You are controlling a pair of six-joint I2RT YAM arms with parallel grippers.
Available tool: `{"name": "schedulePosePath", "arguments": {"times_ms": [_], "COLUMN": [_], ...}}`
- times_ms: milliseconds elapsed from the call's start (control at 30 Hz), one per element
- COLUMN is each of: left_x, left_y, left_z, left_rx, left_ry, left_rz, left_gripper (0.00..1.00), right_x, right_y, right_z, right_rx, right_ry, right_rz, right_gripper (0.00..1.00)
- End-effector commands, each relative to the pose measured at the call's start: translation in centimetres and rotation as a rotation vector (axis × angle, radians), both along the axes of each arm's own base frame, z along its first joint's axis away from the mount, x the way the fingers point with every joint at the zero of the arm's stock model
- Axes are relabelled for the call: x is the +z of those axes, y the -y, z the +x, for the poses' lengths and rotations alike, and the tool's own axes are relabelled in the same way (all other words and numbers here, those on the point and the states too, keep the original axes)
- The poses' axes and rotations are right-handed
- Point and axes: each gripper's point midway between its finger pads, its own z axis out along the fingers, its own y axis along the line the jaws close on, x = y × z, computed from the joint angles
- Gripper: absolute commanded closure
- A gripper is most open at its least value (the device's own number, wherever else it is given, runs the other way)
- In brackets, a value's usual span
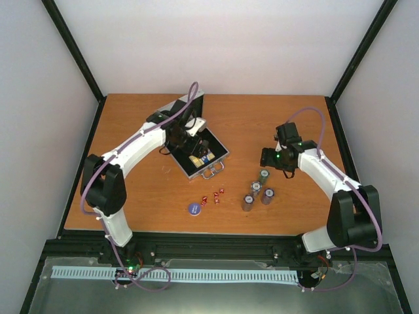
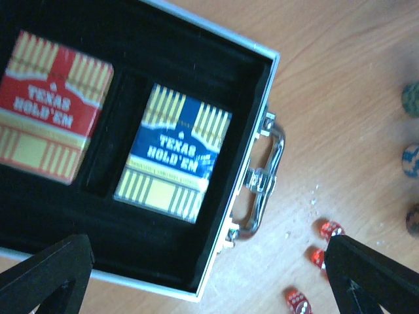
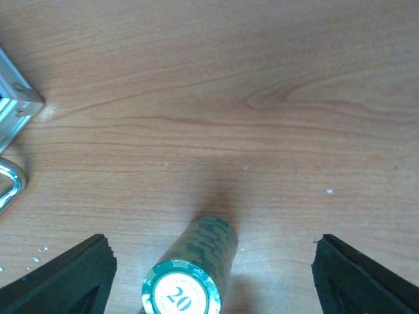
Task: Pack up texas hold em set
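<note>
Green chip stack (image 3: 190,271) near right claw (image 3: 214,243) fingers (image 3: 59,281), spread wide, touching neither.

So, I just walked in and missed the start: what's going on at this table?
Two robot arms are packing a poker set. The left end effector hovers open over the open silver metal case, where the red card box and blue-yellow card box already lie. The right end effector is open near a green chip stack, not gripping it. The other chip stacks, red dice and blue disc are on the wooden table.
</note>
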Motion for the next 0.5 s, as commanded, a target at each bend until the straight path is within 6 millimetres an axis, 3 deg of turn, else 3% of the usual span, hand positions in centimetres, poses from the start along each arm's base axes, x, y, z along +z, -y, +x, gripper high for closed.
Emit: {"name": "schedulePosePath", "arguments": {"times_ms": [0, 233, 467], "left_x": [0.0, 0.0, -0.5], "left_y": [-1.7, -2.5, -3.1], "left_z": [-1.6, -3.0, -3.7], "left_rx": [0.047, 0.057, 0.049], "left_ry": [-0.017, -0.020, -0.028], "left_rz": [0.019, 0.023, 0.049], "left_gripper": [0.00, 0.00, 0.00], "right_x": [-1.8, -3.6, -5.2], "right_y": [-0.9, -2.6, -1.7], "right_z": [-1.7, -2.0, -2.6], "right_rx": [0.022, 0.066, 0.030], "right_ry": [-0.078, -0.130, -0.168], "right_rz": [-0.010, -0.024, -0.075], "right_gripper": [0.19, 0.26, 0.31]}}
